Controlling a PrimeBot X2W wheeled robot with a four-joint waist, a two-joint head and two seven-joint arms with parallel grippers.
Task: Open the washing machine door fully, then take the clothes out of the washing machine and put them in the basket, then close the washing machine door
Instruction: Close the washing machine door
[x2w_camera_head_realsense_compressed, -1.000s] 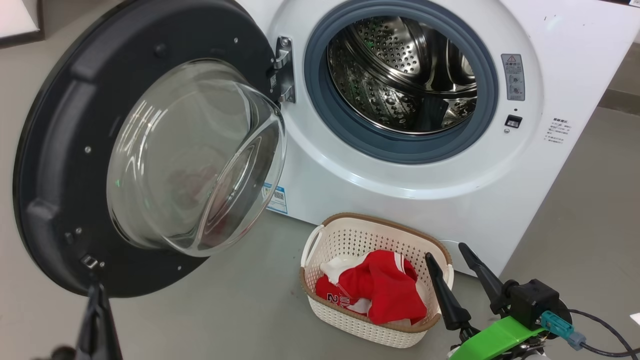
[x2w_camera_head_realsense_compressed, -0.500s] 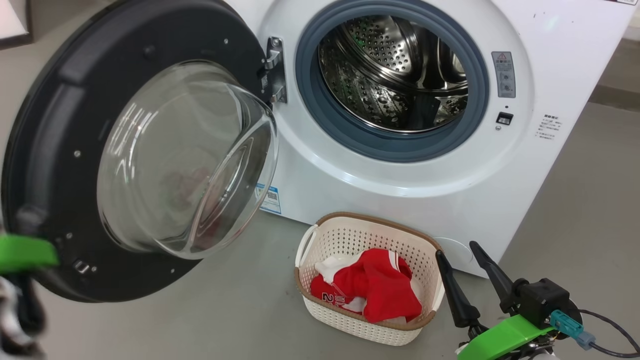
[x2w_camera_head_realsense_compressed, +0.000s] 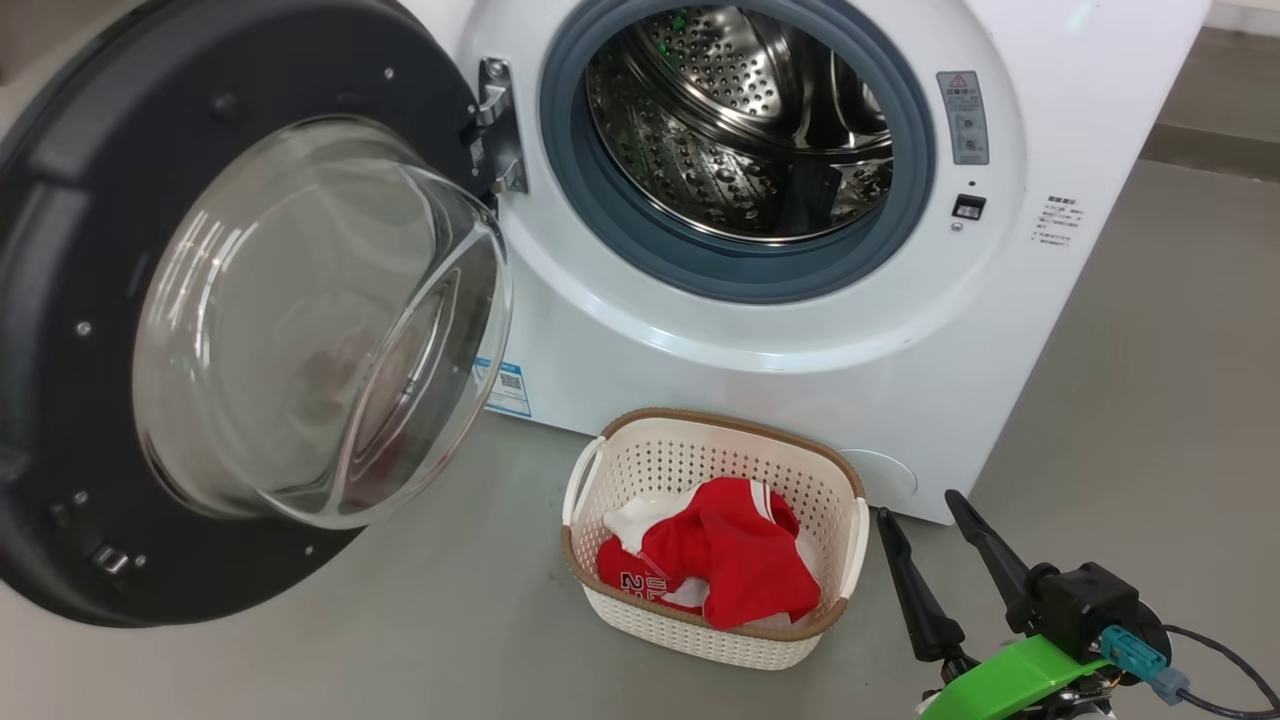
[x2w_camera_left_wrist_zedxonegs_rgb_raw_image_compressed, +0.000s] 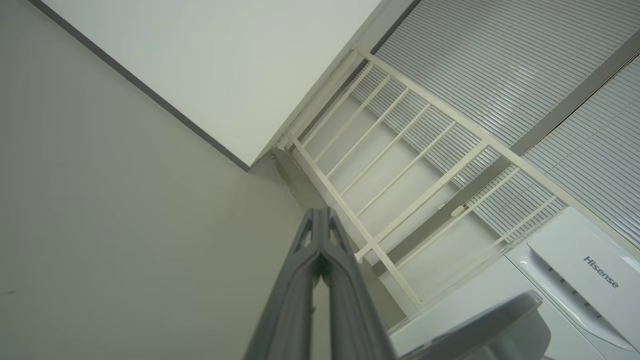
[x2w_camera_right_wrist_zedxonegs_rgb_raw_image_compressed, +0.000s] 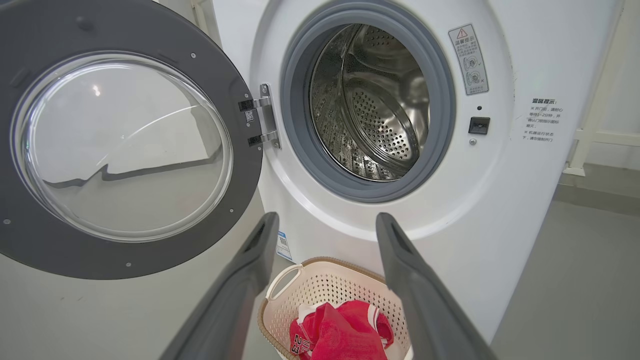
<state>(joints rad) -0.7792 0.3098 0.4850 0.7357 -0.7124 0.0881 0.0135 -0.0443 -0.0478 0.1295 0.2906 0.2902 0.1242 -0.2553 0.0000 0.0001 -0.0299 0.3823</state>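
The white washing machine (x2w_camera_head_realsense_compressed: 1010, 330) (x2w_camera_right_wrist_zedxonegs_rgb_raw_image_compressed: 520, 200) stands with its black round door (x2w_camera_head_realsense_compressed: 90, 230) (x2w_camera_right_wrist_zedxonegs_rgb_raw_image_compressed: 55, 250) swung wide to the left, glass bowl (x2w_camera_head_realsense_compressed: 310, 320) bulging out. Its steel drum (x2w_camera_head_realsense_compressed: 740, 120) (x2w_camera_right_wrist_zedxonegs_rgb_raw_image_compressed: 380, 110) shows no fabric. Red clothes (x2w_camera_head_realsense_compressed: 715, 555) (x2w_camera_right_wrist_zedxonegs_rgb_raw_image_compressed: 340, 332) lie in the cream basket (x2w_camera_head_realsense_compressed: 700, 440) (x2w_camera_right_wrist_zedxonegs_rgb_raw_image_compressed: 325, 280) on the floor before the machine. My right gripper (x2w_camera_head_realsense_compressed: 920, 505) (x2w_camera_right_wrist_zedxonegs_rgb_raw_image_compressed: 325, 220) is open, just right of the basket, holding nothing. In the left wrist view my left gripper (x2w_camera_left_wrist_zedxonegs_rgb_raw_image_compressed: 320, 212) is shut on nothing, pointing at a wall corner and a white railing.
Grey floor (x2w_camera_head_realsense_compressed: 1150, 380) lies around the machine and basket. A white railing (x2w_camera_left_wrist_zedxonegs_rgb_raw_image_compressed: 400, 165) and slatted blinds (x2w_camera_left_wrist_zedxonegs_rgb_raw_image_compressed: 500, 65) stand beyond the machine's top (x2w_camera_left_wrist_zedxonegs_rgb_raw_image_compressed: 590, 270). A cable (x2w_camera_head_realsense_compressed: 1220, 660) trails from my right wrist.
The head camera has turned, shifting the whole scene left and up. My left arm, seen at the lower left before, has left the head view. The right gripper stays open beside the basket.
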